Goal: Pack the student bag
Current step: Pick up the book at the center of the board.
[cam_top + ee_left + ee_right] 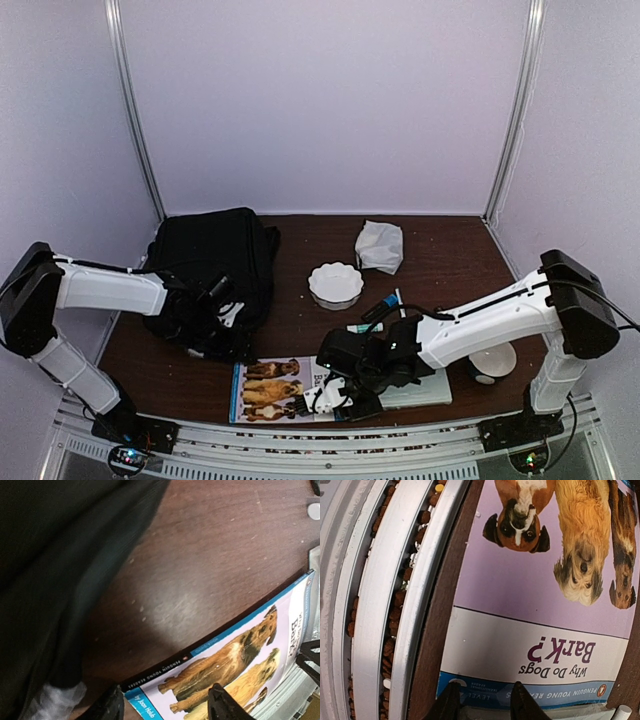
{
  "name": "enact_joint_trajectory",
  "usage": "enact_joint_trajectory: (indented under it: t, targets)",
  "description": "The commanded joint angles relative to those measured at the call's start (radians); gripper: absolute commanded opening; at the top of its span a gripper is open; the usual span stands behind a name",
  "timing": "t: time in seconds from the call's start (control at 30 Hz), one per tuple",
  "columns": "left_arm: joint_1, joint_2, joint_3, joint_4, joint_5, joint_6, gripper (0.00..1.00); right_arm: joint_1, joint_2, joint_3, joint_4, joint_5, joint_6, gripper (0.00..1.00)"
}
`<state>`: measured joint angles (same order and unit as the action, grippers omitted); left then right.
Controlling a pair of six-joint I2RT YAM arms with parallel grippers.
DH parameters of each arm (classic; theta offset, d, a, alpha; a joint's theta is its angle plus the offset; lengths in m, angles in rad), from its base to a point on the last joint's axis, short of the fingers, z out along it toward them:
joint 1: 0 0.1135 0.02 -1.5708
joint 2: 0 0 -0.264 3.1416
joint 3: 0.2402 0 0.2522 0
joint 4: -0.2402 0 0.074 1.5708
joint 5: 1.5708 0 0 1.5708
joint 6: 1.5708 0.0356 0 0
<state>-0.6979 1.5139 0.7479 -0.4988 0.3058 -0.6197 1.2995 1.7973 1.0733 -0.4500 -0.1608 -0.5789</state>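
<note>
Bag (215, 265): slumped at the left of the bench (440, 260), just beyond the book's left end. No view shows whether its mouth is open.

Step in hand (my judgement): pick up the book (268, 388) for packing.

Near edge: the book lies flat, cover up, along the bench lip. Right pincer (484, 702) is at its right short edge. Both fingers are over the cover, partly apart, with no hold that I can see.

- A flat book gives no bite from above. Get one finger under the edge, or draw the book over the lip first.
- Bite deep; a thin paperback will probably droop.

Middle: left pincer (167, 707) is wide apart and empty, beside the bag fabric, with the book's spine below it.

- Best used to lift and hold the bag mouth before the book arrives.

Far: bowl (336, 283) and a pale pouch (380, 245) stand right of the likely path.
</note>
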Motion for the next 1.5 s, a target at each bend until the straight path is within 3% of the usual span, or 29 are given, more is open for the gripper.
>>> enact_joint_trajectory:
  t: [0.0,0.27,0.4,0.53,0.67,0.83,1.23,1.47]
  targets:
    - [-0.009,0.047,-0.044,0.120,0.131,0.034,0.57,-0.016,0.038,-0.026,0.006,-0.013,-0.006,0.35]
    - [-0.010,-0.110,-0.041,-0.011,0.097,0.031,0.45,-0.033,0.051,-0.019,0.003,-0.001,0.002,0.35]
    - [-0.009,-0.220,-0.074,-0.082,0.043,-0.033,0.45,-0.045,0.065,-0.017,0.009,0.042,0.000,0.35]
    - [-0.011,-0.334,-0.144,-0.145,0.001,-0.182,0.60,-0.058,0.085,0.000,-0.001,0.043,0.017,0.35]
    - [-0.017,-0.424,-0.230,-0.128,0.044,-0.287,0.63,-0.058,0.089,0.006,-0.007,0.038,0.016,0.35]
    - [-0.024,-0.443,-0.322,-0.009,0.159,-0.362,0.50,-0.059,0.091,0.008,-0.009,0.036,0.017,0.36]
    - [-0.040,-0.372,-0.413,0.286,0.341,-0.448,0.34,-0.062,0.100,0.013,-0.010,0.026,0.021,0.36]
    - [-0.041,-0.371,-0.378,0.289,0.341,-0.440,0.20,-0.062,0.103,0.016,-0.012,0.024,0.026,0.36]
